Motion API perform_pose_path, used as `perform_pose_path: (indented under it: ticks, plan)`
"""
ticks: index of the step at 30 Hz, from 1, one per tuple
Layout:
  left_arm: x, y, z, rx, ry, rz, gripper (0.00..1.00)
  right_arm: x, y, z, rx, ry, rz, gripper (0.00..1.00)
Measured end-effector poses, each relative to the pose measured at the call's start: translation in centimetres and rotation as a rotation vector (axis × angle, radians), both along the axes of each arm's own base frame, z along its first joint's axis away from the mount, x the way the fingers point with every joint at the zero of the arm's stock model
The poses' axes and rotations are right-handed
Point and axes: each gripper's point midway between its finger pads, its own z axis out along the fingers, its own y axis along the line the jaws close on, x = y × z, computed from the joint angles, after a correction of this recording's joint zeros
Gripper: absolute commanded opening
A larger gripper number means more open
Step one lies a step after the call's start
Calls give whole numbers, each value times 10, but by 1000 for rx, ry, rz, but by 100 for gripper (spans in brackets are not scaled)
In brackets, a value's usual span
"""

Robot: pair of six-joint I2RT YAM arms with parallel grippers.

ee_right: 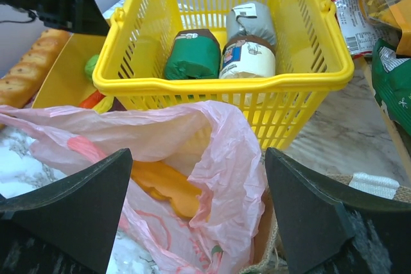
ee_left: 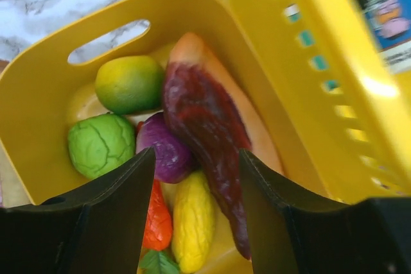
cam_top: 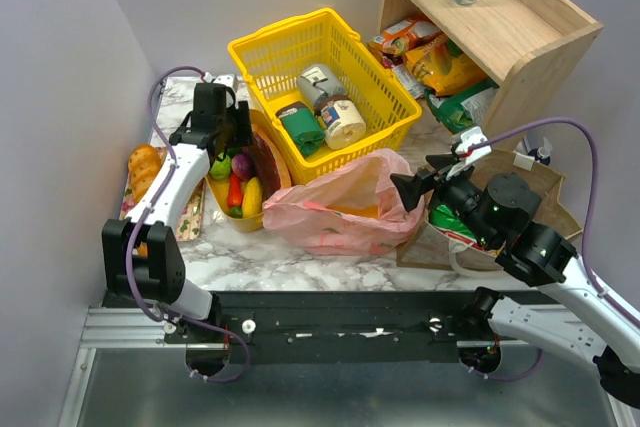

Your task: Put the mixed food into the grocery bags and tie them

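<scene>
Top view: left gripper hangs over the yellow tub, which touches the mesh basket on the left arm's side. Toy food fills the tub. Pink bag slumps just in front of the basket. Right gripper is at the bag, jaws wide and empty.

Left wrist: jaws apart, gripping nothing, straddling a long dark-red piece. Its long axis runs alongside the basket wall, narrow end nearest. Best to close across its width mid-length, then lift straight.

Right wrist: bag mouth gapes away from the basket.
</scene>
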Motion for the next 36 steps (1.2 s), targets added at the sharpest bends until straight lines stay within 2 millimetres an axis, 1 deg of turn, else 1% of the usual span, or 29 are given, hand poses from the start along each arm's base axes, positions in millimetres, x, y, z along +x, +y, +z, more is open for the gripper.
perform_pose_path:
  ticks: [1,3,8,11,13,15,16,18,21,24,27,29,30,32,33,34,35,36]
  plan:
    - [3,2,-15,16,39,7,62,-1,-1,0,2,0,1,93]
    - [3,9,-33,59,89,16,61,-2,-2,1,6,0,1,93]
    - [1,23,-70,157,199,16,59,-4,-1,0,7,6,10,93]
    - [-3,27,-93,191,269,0,59,-4,0,-1,5,9,15,93]
    - [-5,28,-105,202,305,-9,59,-4,0,-2,4,13,15,92]
    - [-7,28,-116,204,341,-21,63,-4,0,-3,5,17,14,93]
    - [-6,28,-118,196,349,-26,63,-4,0,-4,3,19,14,93]
    - [-3,26,-116,180,344,-36,66,-4,0,-6,0,23,14,93]
    - [-2,24,-119,166,351,-45,75,-4,1,-10,-6,32,15,93]
    - [-1,24,-123,162,366,-49,79,-4,2,-11,-7,37,16,93]
    - [2,26,-123,153,372,-48,79,-3,3,-14,-13,44,19,93]
    - [1,25,-124,153,377,-52,76,-2,6,-17,-21,52,21,93]
    - [1,25,-124,152,378,-53,70,-1,7,-18,-24,55,22,93]
    - [2,23,-124,142,381,-61,64,0,9,-21,-32,62,25,93]
    - [2,21,-126,131,386,-70,55,1,10,-23,-37,67,26,93]
    - [2,19,-126,121,389,-79,52,2,11,-24,-40,70,28,93]
    - [2,17,-127,109,391,-87,52,2,12,-25,-43,74,29,93]
    - [2,16,-127,101,392,-94,55,2,13,-26,-46,76,31,93]
